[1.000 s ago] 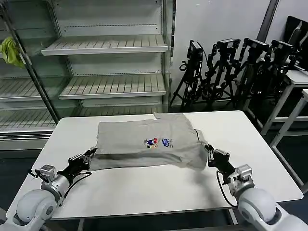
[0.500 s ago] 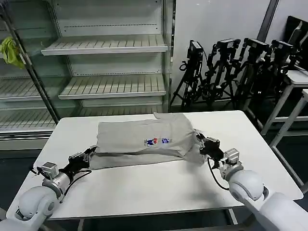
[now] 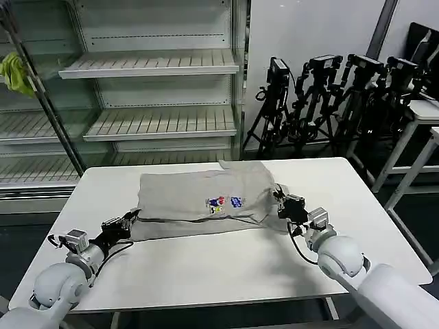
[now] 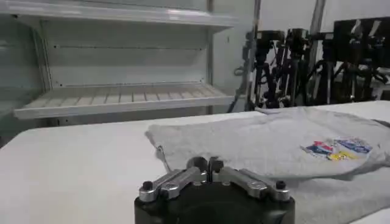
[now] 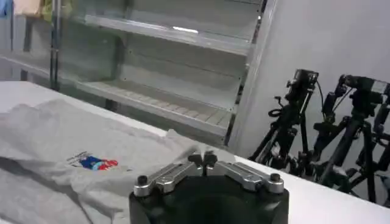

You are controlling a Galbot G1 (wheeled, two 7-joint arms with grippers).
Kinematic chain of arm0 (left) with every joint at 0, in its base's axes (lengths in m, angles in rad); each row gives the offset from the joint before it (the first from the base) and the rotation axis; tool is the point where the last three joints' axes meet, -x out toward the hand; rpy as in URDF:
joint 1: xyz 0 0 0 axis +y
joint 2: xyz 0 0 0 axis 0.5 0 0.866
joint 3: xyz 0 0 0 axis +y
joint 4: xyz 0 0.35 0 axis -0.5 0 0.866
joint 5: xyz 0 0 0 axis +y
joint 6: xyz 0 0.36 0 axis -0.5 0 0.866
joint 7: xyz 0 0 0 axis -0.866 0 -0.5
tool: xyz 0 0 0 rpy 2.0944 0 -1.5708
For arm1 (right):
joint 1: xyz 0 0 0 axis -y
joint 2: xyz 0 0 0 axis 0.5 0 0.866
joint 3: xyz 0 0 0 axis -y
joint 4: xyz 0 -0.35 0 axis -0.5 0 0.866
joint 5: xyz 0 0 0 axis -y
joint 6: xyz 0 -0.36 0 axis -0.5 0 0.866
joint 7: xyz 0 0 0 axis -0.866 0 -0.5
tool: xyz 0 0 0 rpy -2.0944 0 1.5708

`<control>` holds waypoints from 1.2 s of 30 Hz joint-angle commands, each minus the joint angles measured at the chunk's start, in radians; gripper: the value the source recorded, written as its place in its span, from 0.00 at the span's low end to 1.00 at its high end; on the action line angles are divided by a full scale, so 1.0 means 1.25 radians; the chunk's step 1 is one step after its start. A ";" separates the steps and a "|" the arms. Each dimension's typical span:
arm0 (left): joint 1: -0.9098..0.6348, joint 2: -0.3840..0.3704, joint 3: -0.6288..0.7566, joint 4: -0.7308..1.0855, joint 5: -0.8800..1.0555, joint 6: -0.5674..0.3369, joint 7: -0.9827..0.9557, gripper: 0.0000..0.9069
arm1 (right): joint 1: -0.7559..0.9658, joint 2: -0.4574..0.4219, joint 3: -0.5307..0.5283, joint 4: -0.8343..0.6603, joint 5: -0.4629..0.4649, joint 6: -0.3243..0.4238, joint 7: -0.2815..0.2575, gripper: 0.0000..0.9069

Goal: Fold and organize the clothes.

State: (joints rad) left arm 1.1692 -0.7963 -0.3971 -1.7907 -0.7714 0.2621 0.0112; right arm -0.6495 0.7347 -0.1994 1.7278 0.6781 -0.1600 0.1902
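T-shirt (image 3: 206, 199) on table (image 3: 226, 264), toward far side | left gripper (image 3: 130, 218) at shirt's near-left corner | right gripper (image 3: 282, 204) at its right edge | shelves (image 3: 154, 65) behind table | tripods (image 3: 329, 96) behind-right

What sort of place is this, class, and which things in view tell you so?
Probably a robotics lab or test room: bare metal shelving, a row of camera tripods along the wall, and a white table with a grey T-shirt laid out.

Even, fairly bright indoor light, probably from overhead, soft shadows under the T-shirt (image 3: 206, 199), wrist views slightly soft
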 commanded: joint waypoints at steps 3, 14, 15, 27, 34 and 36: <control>-0.008 -0.003 0.009 0.013 0.004 0.000 0.000 0.08 | 0.030 0.004 -0.017 -0.038 -0.002 0.003 0.000 0.00; -0.017 -0.003 0.015 0.022 0.008 -0.003 0.000 0.08 | 0.041 0.019 -0.018 -0.062 -0.015 0.014 -0.001 0.00; -0.017 -0.003 0.014 0.022 0.008 -0.004 -0.001 0.08 | 0.042 0.023 -0.018 -0.065 -0.015 0.015 -0.001 0.00; -0.006 0.002 -0.002 0.011 0.020 -0.008 -0.002 1.00 | 0.065 0.039 -0.026 -0.084 -0.038 0.011 0.014 1.00; 0.013 0.010 -0.031 -0.007 0.024 -0.007 -0.002 1.00 | 0.056 0.035 -0.006 -0.090 -0.044 0.008 0.018 1.00; 0.027 0.012 -0.045 -0.023 0.026 -0.007 -0.003 1.00 | 0.046 0.035 0.007 -0.091 -0.045 0.007 0.022 1.00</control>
State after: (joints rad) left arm 1.1930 -0.7788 -0.4363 -1.8106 -0.7428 0.2575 0.0058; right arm -0.6171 0.7599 -0.1784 1.6405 0.6337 -0.1634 0.2257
